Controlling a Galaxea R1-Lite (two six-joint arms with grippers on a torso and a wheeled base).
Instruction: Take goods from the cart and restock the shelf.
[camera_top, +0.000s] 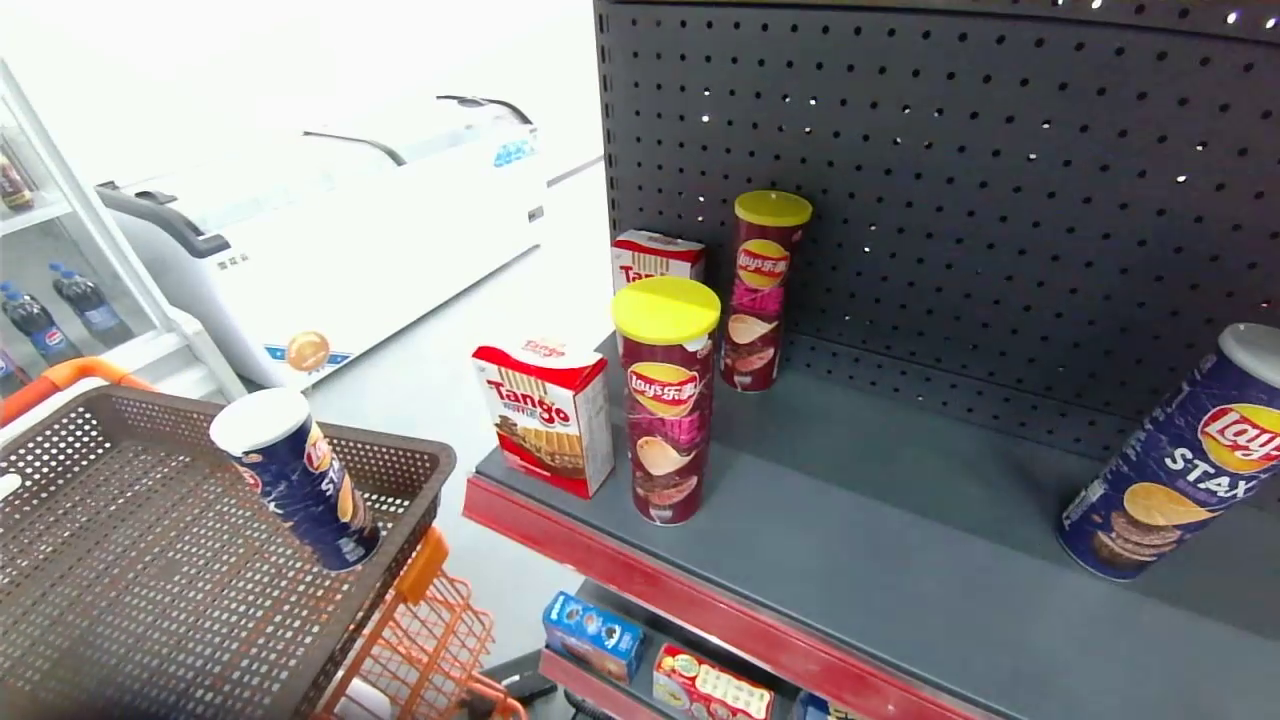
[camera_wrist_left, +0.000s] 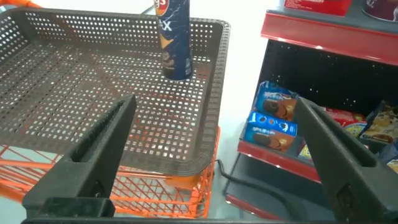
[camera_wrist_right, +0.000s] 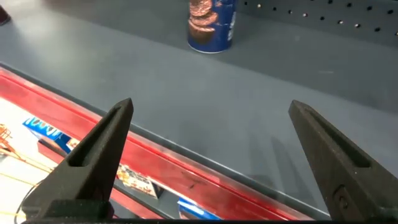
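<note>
A brown perforated plastic basket (camera_top: 120, 520) sits on the orange wire cart (camera_top: 430, 620). In its corner nearest the shelf stands a dark blue cylindrical chip can with a white lid (camera_top: 300, 480). The left gripper (camera_wrist_left: 214, 104) hangs above the basket, jaws spread wide and holding nothing. On the grey metal shelf with a red front edge (camera_top: 880, 520) stand a red-and-white cardboard wafer box (camera_top: 550, 415) and a maroon chip can with a yellow lid (camera_top: 665, 400) (a like box and can stand behind them). Well apart to the right stands a second dark blue chip can (camera_top: 1180, 470). The right gripper (camera_wrist_right: 210, 107) hangs over the shelf's front, also wide and empty.
</note>
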